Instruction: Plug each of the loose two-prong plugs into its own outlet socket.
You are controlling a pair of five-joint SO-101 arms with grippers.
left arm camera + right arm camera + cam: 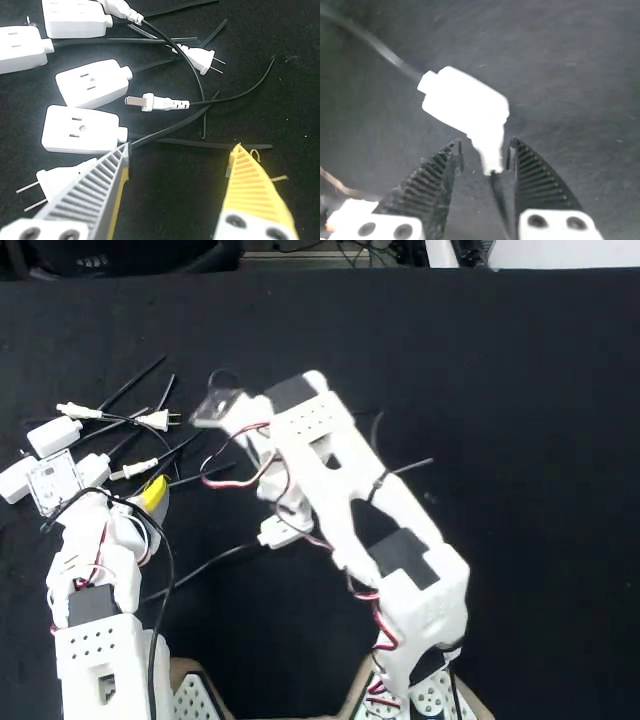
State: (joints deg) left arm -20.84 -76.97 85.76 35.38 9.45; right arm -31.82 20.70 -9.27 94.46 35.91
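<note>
Several white outlet sockets, such as these two point(92, 82) point(80, 130), lie among black cords. Loose two-prong plugs point(155, 103) point(200, 57) rest beside them, and another plug point(55, 180) lies against my left gripper's grey finger. My left gripper point(180, 150) point(135, 498) hangs open over the cords near these sockets. To the right, my right gripper point(485, 147) point(218, 405) is narrowly open around the white stem of a plug point(490, 150). That plug joins a white socket block point(465, 102), and small gaps show on both sides of the stem.
A black cloth point(500, 390) covers the table, bare to the right and at the back. Loose plugs point(75, 410) point(155, 420) and sockets point(55, 435) cluster at the left edge. The white socket block at my right gripper, on a black cord point(280, 532), lies under the right arm.
</note>
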